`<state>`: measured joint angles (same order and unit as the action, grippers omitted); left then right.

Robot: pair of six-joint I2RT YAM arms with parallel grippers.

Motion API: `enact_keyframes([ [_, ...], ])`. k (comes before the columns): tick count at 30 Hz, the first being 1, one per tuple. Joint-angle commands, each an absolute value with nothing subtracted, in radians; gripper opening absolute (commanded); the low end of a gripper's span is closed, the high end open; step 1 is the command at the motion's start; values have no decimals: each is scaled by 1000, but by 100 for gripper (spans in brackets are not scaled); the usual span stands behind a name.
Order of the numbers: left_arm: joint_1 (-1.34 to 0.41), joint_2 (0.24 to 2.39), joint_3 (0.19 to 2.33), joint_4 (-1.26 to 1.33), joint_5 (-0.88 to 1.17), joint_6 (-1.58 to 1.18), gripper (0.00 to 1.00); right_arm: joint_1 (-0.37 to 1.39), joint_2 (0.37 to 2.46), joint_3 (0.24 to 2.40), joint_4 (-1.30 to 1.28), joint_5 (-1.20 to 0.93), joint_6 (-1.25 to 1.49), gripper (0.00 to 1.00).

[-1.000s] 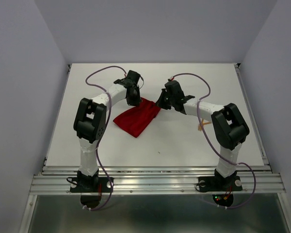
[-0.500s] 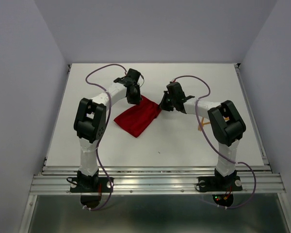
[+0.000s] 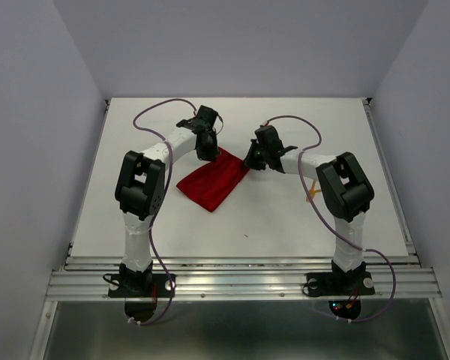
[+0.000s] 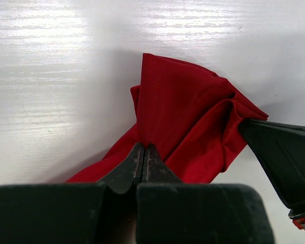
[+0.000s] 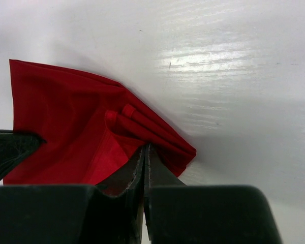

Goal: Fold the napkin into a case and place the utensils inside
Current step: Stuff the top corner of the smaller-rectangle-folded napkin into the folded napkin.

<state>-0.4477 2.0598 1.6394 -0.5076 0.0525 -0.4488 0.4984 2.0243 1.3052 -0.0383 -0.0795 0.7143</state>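
Red napkin [image 3: 212, 182] lies mostly flat, partly folded, on white table [image 3: 285, 217]. Left gripper [image 4: 144, 148] is pinched tight on the napkin's far-left corner. Right gripper [image 5: 145, 148] is clamped on the napkin's far-right corner, with layered folds bunched at its tips. Orange utensils [image 3: 313, 192] sit well right of the napkin, mostly hidden behind the right arm.

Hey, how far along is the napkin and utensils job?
Done: the napkin is folded into a mostly flat, layered rectangle. In hand: the left gripper and right gripper are both shut on its far end. Left: finishing the fold, then loading the orange utensils, which lie beside the right arm.
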Motion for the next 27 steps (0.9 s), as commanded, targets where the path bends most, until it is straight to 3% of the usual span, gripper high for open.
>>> enact_keyframes([
  [1, -454, 2045, 1684, -522, 63, -430, 0, 499, 2057, 1371, -12, -83, 723, 3],
  [27, -502, 2040, 1706, -494, 61, -377, 0, 499, 2138, 1416, 37, -74, 729, 3],
])
